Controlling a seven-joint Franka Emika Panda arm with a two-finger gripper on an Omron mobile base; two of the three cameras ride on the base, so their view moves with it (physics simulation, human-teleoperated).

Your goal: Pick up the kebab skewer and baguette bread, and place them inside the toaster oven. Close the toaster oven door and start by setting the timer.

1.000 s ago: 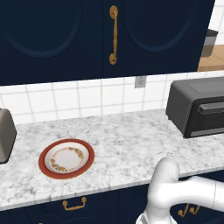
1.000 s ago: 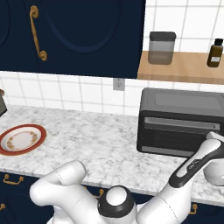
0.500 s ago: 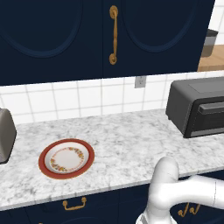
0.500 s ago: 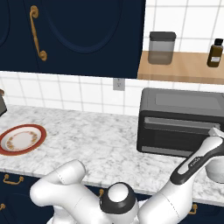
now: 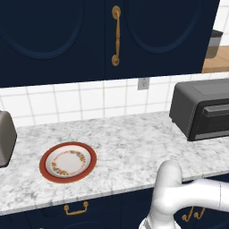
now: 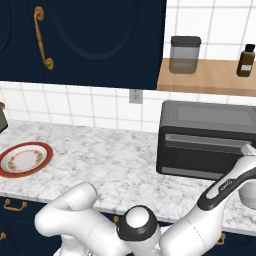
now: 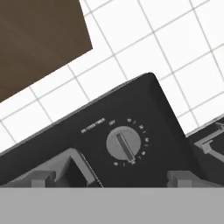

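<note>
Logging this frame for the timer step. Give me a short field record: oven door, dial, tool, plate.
toaster oven door: shut
toaster oven: on the marble counter, right end, against the tiled wall
timer dial: centred ahead in the hand view, between the fingertips, not touched
tool: open, holding nothing, aimed at the dial
plate: red-rimmed, on the counter, left, nothing on it

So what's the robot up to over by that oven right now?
The robot arm has reached to the right end of the toaster oven, whose door is shut. Its claw is open, hanging in front of the timer knob without touching it. The plate on the counter has no food on it. Whether food is in the oven, I can't tell.
</note>
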